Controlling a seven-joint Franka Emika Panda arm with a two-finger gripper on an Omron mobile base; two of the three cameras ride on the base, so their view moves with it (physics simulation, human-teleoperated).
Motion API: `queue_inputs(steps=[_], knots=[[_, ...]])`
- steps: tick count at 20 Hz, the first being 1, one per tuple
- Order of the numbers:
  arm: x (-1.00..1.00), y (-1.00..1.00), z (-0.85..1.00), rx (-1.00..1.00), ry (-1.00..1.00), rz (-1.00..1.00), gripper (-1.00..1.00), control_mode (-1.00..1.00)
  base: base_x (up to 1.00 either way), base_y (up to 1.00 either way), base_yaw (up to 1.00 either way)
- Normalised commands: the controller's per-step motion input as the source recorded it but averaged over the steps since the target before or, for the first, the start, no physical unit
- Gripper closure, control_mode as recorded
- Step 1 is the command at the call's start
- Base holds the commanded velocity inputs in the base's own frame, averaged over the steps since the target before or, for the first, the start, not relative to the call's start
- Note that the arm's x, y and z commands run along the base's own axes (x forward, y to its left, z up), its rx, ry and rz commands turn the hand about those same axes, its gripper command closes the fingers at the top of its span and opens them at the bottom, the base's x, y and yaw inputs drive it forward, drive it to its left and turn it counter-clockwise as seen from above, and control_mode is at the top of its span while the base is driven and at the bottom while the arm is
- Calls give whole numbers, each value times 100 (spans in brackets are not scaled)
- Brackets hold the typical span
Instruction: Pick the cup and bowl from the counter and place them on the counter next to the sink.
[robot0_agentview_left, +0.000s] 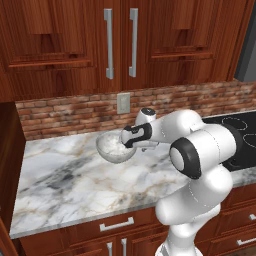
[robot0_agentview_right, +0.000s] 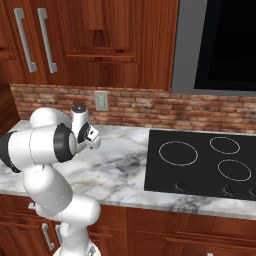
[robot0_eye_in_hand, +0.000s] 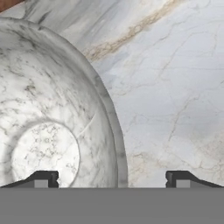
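Approach step: fingers spread wide, empty, straddling the bowl rim nr the table back wall. Next: drop lower, pinch rim, lift twd sink.

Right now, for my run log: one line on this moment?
phase: reaching | fingers: open, straddling bowl rim | bowl: on counter, unlifted
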Motion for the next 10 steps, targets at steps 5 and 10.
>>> queue_inputs(steps=[5, 10], knots=[[0, 0, 0, 0, 0, 0, 100, -100, 0, 0, 0], [0, 0, 0, 0, 0, 0, 100, -100, 0, 0, 0]])
